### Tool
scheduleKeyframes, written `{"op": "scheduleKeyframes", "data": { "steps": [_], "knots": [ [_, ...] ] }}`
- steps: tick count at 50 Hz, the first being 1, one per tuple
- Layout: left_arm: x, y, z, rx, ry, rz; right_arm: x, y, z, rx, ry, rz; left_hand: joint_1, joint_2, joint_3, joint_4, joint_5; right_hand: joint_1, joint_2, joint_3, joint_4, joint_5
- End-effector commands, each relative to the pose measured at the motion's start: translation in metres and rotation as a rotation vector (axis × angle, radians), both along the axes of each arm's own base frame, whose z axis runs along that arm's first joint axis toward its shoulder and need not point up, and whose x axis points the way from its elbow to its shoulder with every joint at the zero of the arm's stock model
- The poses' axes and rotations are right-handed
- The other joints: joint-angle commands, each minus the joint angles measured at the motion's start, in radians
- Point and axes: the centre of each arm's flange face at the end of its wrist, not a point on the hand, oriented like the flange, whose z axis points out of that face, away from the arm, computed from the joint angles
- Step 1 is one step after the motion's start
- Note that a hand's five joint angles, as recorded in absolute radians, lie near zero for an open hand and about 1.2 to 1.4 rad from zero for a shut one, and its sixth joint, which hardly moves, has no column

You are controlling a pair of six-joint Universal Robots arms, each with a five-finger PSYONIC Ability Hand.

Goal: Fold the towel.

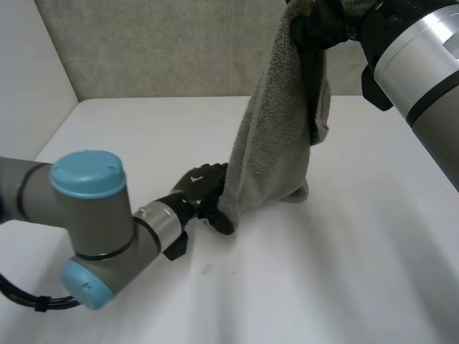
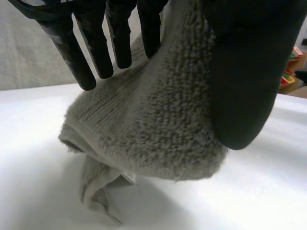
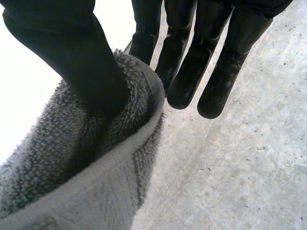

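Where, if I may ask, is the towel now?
In the head view the towel hangs from the raised right robot hand, its lower end between the open left robot hand's thumb and fingers.

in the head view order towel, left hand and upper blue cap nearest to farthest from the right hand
1. towel: held in the right hand
2. left hand: at towel's lower end
3. upper blue cap: on the left arm

The towel point(image 1: 276, 136) hangs from the right hand point(image 1: 323, 29) over the counter point(image 1: 344, 251), its lower end resting there, between the open left hand's thumb and fingers.
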Motion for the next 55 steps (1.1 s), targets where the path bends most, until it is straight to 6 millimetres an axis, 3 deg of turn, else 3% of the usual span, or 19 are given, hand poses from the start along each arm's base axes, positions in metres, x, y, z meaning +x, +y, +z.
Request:
{"op": "scheduleKeyframes", "data": {
  "steps": [1, 4, 6, 7, 9, 14, 18, 20, 23, 25, 26, 28, 32, 34, 35, 36, 38, 50, 55],
  "knots": [
    [0.001, -0.016, 0.005, -0.058, -0.015, 0.115, -0.008, -0.005, 0.005, -0.016, -0.006, -0.032, 0.996, 1.007, 1.007, 1.007, 1.005, 0.307, 0.226, 0.208, 0.200, 0.320],
    [0.007, -0.019, 0.028, -0.108, 0.004, 0.152, -0.017, -0.011, 0.009, -0.038, 0.002, -0.067, 0.996, 1.007, 1.007, 1.007, 1.005, 0.307, 0.226, 0.208, 0.200, 0.320],
    [0.019, -0.015, 0.082, -0.231, 0.053, 0.190, -0.021, -0.013, 0.010, -0.047, 0.013, -0.083, 0.996, 1.007, 1.007, 1.007, 1.005, 0.307, 0.226, 0.208, 0.200, 0.320],
    [0.019, -0.015, 0.082, -0.232, 0.053, 0.190, -0.021, -0.013, 0.010, -0.047, 0.013, -0.083, 0.996, 1.007, 1.007, 1.007, 1.005, 0.307, 0.226, 0.208, 0.200, 0.320],
    [0.041, -0.008, 0.129, -0.336, 0.053, 0.225, -0.026, -0.019, 0.008, -0.052, 0.042, -0.113, 0.996, 1.007, 1.007, 1.007, 1.005, 0.307, 0.226, 0.208, 0.200, 0.320],
    [0.061, 0.016, 0.175, -0.448, -0.017, 0.223, -0.025, -0.026, -0.004, -0.016, 0.084, -0.125, 0.996, 1.007, 1.007, 1.007, 1.005, 0.307, 0.226, 0.208, 0.200, 0.320],
    [0.059, 0.022, 0.170, -0.452, -0.076, 0.171, -0.017, -0.041, -0.032, 0.068, 0.134, -0.117, 0.996, 1.007, 1.007, 1.007, 1.005, 0.307, 0.226, 0.208, 0.200, 0.320],
    [0.053, 0.014, 0.143, -0.397, -0.146, 0.133, -0.010, -0.056, -0.062, 0.150, 0.188, -0.114, 0.996, 1.007, 1.007, 1.007, 1.005, 0.307, 0.226, 0.208, 0.200, 0.320],
    [0.049, 0.007, 0.121, -0.353, -0.193, 0.120, -0.006, -0.062, -0.076, 0.179, 0.213, -0.112, 0.996, 1.007, 1.007, 1.007, 1.005, 0.307, 0.226, 0.208, 0.200, 0.320],
    [0.042, -0.010, 0.079, -0.291, -0.299, 0.095, 0.000, -0.074, -0.104, 0.227, 0.266, -0.115, 0.996, 1.007, 1.007, 1.007, 1.005, 0.307, 0.226, 0.208, 0.200, 0.320],
    [0.042, -0.010, 0.079, -0.290, -0.300, 0.094, 0.000, -0.074, -0.104, 0.228, 0.266, -0.115, 0.996, 1.007, 1.007, 1.007, 1.005, 0.307, 0.226, 0.208, 0.200, 0.320],
    [0.037, -0.027, 0.045, -0.288, -0.416, 0.075, 0.005, -0.087, -0.132, 0.265, 0.327, -0.126, 0.996, 1.007, 1.007, 1.007, 1.005, 0.307, 0.226, 0.208, 0.200, 0.320],
    [0.036, -0.047, 0.021, -0.315, -0.510, 0.081, 0.006, -0.097, -0.152, 0.286, 0.375, -0.140, 0.996, 1.007, 1.007, 1.007, 1.005, 0.307, 0.226, 0.208, 0.200, 0.320],
    [0.036, -0.058, 0.010, -0.350, -0.539, 0.087, 0.006, -0.101, -0.164, 0.306, 0.394, -0.143, 0.261, 0.272, 0.272, 0.272, 0.270, 0.307, 0.226, 0.208, 0.200, 0.320],
    [0.036, -0.058, 0.010, -0.350, -0.539, 0.088, 0.006, -0.101, -0.164, 0.306, 0.394, -0.143, 0.256, 0.267, 0.268, 0.267, 0.265, 0.307, 0.226, 0.208, 0.200, 0.320],
    [0.035, -0.060, 0.010, -0.366, -0.535, 0.093, 0.004, -0.103, -0.168, 0.316, 0.399, -0.147, -0.090, -0.079, -0.078, -0.078, -0.081, 0.307, 0.226, 0.208, 0.200, 0.320],
    [0.035, -0.060, 0.011, -0.375, -0.530, 0.098, 0.002, -0.103, -0.172, 0.328, 0.402, -0.150, -0.204, -0.193, -0.192, -0.192, -0.195, 0.307, 0.226, 0.208, 0.200, 0.320],
    [0.046, -0.044, 0.053, -0.425, -0.463, 0.150, -0.003, -0.096, -0.183, 0.367, 0.427, -0.145, -0.103, -0.092, -0.091, -0.091, -0.094, 0.307, 0.226, 0.208, 0.200, 0.320],
    [0.056, -0.048, 0.050, -0.383, -0.447, 0.187, -0.006, -0.095, -0.183, 0.373, 0.427, -0.147, 0.080, 0.091, 0.091, 0.091, 0.089, 0.307, 0.226, 0.208, 0.200, 0.320]
  ]
}}
